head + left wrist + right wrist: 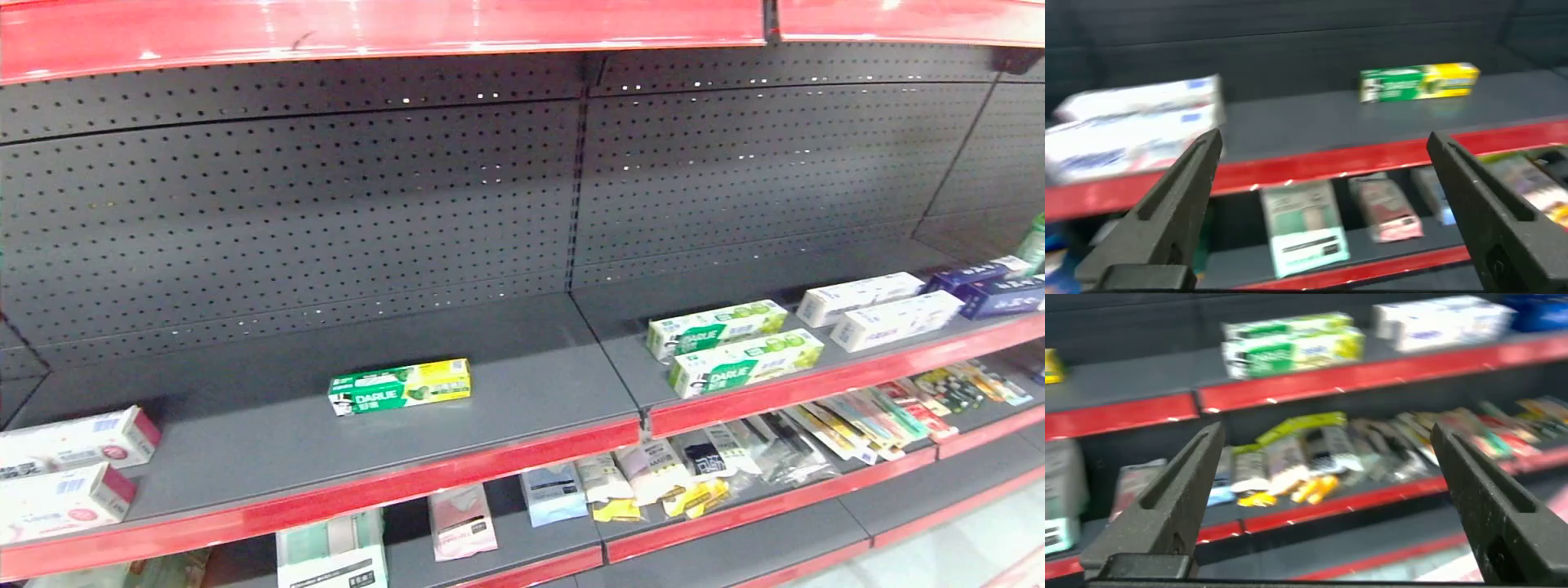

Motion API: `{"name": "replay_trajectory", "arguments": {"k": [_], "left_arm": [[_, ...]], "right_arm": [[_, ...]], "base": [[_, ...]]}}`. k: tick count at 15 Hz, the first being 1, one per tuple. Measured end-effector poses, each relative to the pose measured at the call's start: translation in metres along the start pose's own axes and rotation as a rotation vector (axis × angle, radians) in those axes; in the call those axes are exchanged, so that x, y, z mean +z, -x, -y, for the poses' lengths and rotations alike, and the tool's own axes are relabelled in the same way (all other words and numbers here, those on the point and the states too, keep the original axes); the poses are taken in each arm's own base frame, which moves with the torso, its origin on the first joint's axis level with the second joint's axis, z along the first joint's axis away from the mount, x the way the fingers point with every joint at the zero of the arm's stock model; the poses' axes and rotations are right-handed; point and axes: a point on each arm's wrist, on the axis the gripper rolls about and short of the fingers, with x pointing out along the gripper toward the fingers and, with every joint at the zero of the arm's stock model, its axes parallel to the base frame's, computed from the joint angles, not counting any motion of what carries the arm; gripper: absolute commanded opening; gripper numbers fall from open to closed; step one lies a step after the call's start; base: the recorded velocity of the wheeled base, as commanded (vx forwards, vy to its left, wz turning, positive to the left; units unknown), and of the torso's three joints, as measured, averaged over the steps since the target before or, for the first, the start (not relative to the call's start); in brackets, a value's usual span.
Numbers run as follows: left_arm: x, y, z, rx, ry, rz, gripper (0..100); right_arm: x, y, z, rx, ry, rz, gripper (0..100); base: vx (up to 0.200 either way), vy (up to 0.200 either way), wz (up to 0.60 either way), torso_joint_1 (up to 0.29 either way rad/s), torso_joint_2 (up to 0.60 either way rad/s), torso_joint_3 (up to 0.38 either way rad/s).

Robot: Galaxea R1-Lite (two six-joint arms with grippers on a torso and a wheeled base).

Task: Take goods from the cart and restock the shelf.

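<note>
Both arms are empty-handed right now. The left end effector (pixel 1323 139) has its fingers spread wide in front of the shelf (pixel 269 425), and the right end effector (pixel 1325 429) is just as wide apart, facing the section further right. One green-and-yellow toothpaste box (pixel 400 385) lies flat by itself mid-shelf, well apart from the white-and-pink boxes (pixel 77 441) at the left edge. Past the divider there are two green-and-white boxes (pixel 744 362) side by side, then two white boxes (pixel 896 320), then blue boxes (pixel 1000 296) (partly cut off). Assorted packets (pixel 653 474) lie on the tier below.
</note>
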Motion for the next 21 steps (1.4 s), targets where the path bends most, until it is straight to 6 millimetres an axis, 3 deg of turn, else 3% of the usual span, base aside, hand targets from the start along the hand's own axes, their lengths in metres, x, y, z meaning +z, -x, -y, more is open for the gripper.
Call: {"name": "replay_trajectory", "arguments": {"k": [15, 21], "left_arm": [[0.0000, 0.0000, 0.0000, -0.002, -0.001, 0.000, 100], [0.0000, 0.0000, 0.0000, -0.002, -0.001, 0.000, 100]], "right_arm": [[0.0000, 0.0000, 0.0000, 0.000, -0.001, 0.000, 100], [-0.0001, -0.0001, -0.0001, 0.004, 0.001, -0.002, 100]], "base": [[0.000, 0.000, -0.60, 0.002, 0.00, 0.002], [0.000, 0.000, 0.00, 0.000, 0.00, 0.000]]}}
